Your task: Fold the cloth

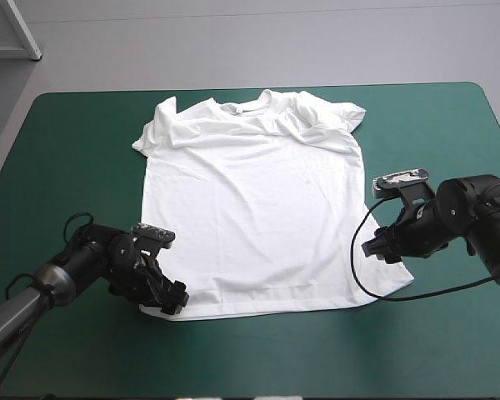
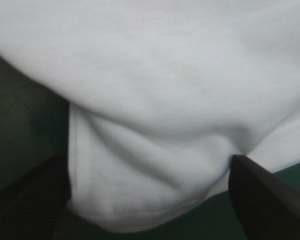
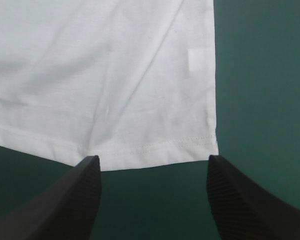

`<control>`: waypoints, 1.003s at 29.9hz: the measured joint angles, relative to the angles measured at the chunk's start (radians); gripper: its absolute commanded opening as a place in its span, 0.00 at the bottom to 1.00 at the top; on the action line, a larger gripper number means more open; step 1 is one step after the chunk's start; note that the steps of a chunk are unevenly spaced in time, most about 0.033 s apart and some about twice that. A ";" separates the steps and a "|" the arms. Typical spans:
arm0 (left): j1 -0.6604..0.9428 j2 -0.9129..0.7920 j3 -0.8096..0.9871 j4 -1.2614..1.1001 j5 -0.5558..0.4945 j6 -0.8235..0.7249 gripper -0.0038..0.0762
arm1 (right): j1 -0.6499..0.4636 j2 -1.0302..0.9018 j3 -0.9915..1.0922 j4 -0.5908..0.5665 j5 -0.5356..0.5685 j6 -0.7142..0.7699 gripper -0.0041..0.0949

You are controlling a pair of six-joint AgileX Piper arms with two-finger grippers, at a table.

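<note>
At the near left corner of the hem, the left end effector (image 1: 173, 300) sits low on the table (image 1: 75, 167) with its black fingers (image 2: 270, 195) standing well apart. The white corner bulges softly between them but is not yet pinched, so it holds nothing. The T-shirt (image 1: 250, 208) lies spread flat at the middle of the teal-green cover, collar (image 1: 242, 106) toward the far edge and hem toward the near one. The cloth is thin, matte and limp. The body is mostly smooth with shallow creases, while the shoulders and the right sleeve (image 1: 337, 121) are rumpled into ridges. At the hem's near right corner, the right end effector (image 1: 368, 247) is also wide open and empty. Its ribbed fingers (image 3: 75, 200) flank the stitched hem (image 3: 155, 145), which ends in a clean square corner just ahead of them. I judge this to be the start of the first fold, with both corners lined up for a grasp. The next move would call for each end effector to slide onto its corner and close on both layers, then lift together and carry the hem toward the collar, keeping the soft fabric taut enough not to sag or bunch.
</note>
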 measured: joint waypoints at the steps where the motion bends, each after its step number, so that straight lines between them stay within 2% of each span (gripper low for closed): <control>1: -0.007 0.015 0.004 0.000 -0.002 -0.004 0.73 | 0.000 0.000 0.000 0.000 0.002 0.000 0.62; 5: -0.029 0.035 0.003 0.035 0.000 -0.012 0.54 | 0.000 0.000 0.000 0.000 0.007 0.000 0.62; 10: -0.040 0.038 0.003 0.041 -0.008 -0.012 0.16 | 0.000 0.000 0.017 -0.005 -0.004 0.001 0.62; 12: -0.040 0.038 0.003 0.040 -0.008 -0.011 0.08 | 0.000 0.000 0.040 -0.008 -0.022 0.003 0.62; 24: -0.047 0.041 0.003 0.011 -0.011 -0.005 0.07 | 0.000 0.089 0.217 -0.060 -0.174 0.024 0.62; 30: -0.047 0.041 0.002 0.010 -0.009 -0.005 0.07 | 0.000 0.175 0.232 -0.129 -0.234 0.092 0.62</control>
